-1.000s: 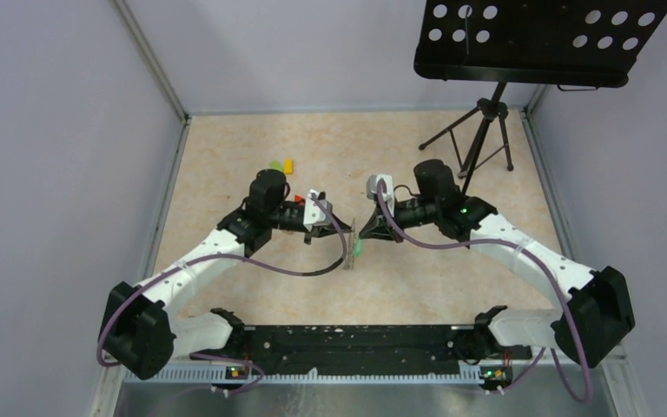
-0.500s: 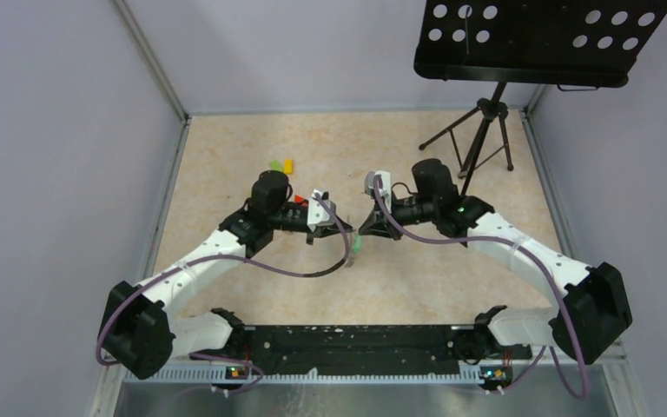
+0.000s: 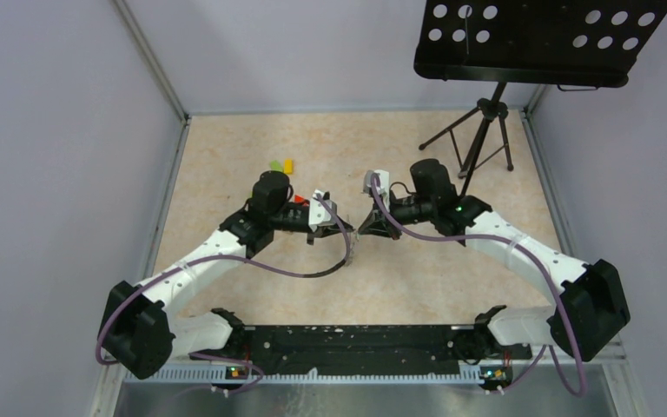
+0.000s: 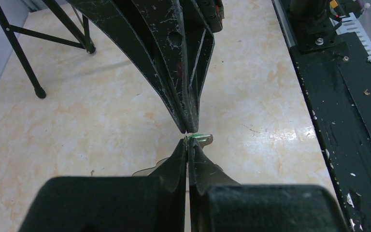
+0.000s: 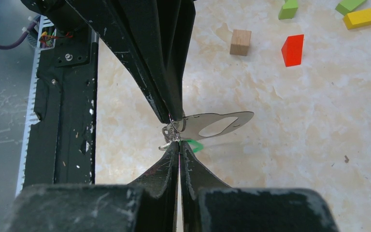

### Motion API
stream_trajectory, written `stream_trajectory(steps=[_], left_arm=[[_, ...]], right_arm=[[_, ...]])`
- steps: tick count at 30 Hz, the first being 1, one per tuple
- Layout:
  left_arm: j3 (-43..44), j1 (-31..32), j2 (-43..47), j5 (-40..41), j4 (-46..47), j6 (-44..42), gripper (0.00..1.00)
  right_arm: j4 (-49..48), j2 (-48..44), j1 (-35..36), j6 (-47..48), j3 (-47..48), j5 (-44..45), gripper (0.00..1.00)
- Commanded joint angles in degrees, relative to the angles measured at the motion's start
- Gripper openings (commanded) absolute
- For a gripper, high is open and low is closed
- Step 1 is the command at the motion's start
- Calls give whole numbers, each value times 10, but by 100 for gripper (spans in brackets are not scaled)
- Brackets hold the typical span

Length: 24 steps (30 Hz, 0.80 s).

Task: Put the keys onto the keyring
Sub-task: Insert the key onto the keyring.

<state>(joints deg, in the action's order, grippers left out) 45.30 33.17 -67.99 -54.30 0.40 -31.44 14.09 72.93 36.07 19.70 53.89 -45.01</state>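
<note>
Silver metal keys (image 5: 217, 124) look light, stiff and slippery; pinch the flat head. Left gripper (image 4: 187, 144) and right gripper (image 5: 179, 145) are close together, tips nearly meeting there.

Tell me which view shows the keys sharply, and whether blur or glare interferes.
Right wrist view: the silver key is crisp, the green tag beneath it smeared. Left wrist view: only a sliver of key shows, soft glare on the table. Top view: even light, keys too small.
</note>
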Motion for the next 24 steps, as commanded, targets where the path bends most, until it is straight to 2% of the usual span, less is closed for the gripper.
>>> stream_trajectory(steps=[1,24], left_arm=[[2,6,10,-8,23,1,0],[-3,26,9,6,14,-20,0]], right_arm=[[-21,3,-6,-4,18,4,0],[-19,23,-7,-24,30,27,0]])
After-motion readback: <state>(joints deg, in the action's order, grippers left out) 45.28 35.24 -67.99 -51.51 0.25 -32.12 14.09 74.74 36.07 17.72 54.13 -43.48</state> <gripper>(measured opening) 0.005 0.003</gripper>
